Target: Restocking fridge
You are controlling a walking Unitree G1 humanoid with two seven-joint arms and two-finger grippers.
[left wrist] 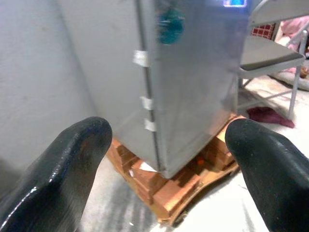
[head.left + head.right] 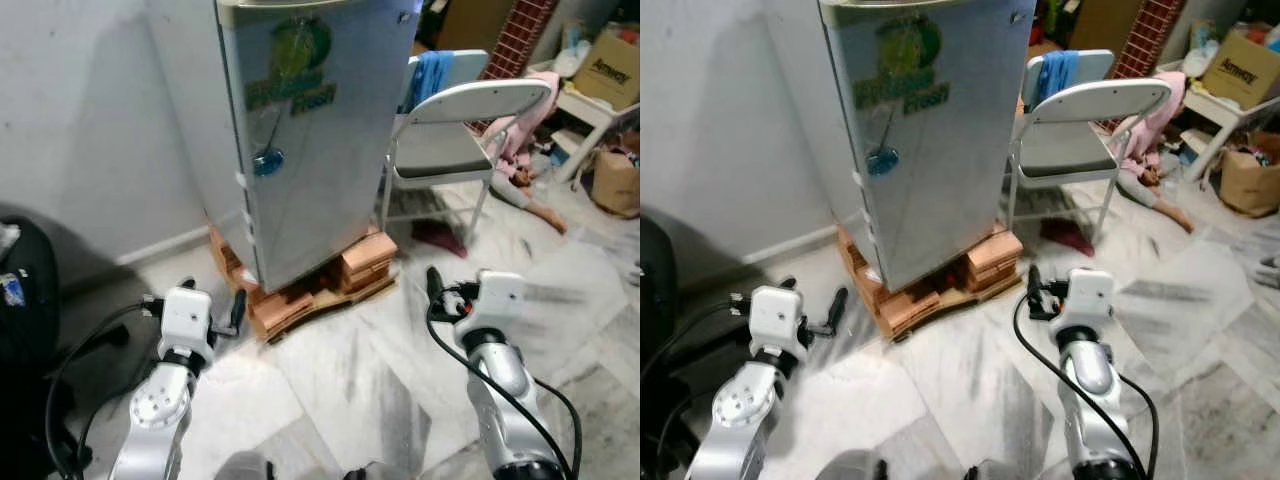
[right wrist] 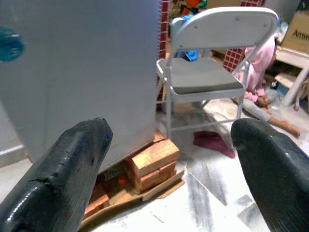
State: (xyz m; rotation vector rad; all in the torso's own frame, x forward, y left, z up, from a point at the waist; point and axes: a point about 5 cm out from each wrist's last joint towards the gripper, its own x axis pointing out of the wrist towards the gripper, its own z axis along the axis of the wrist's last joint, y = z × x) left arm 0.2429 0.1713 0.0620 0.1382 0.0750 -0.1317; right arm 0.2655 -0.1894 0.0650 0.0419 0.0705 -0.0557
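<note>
Now: fridge (image 2: 310,130) shut on bricks (image 2: 368,252) | both hands spread, empty; left hand (image 1: 164,159); right hand (image 3: 169,159) faces chair (image 3: 207,79)

fridge (image 2: 310,130) top gets chopped off at 12 o'clock, and I can't read its blurry green logo (image 2: 292,70); the black bag (image 2: 25,290) is cut off at 9

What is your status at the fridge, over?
Left gripper open, empty. Right gripper open, empty. Fridge shut, raised on bricks. Folding chair close beside it.
</note>
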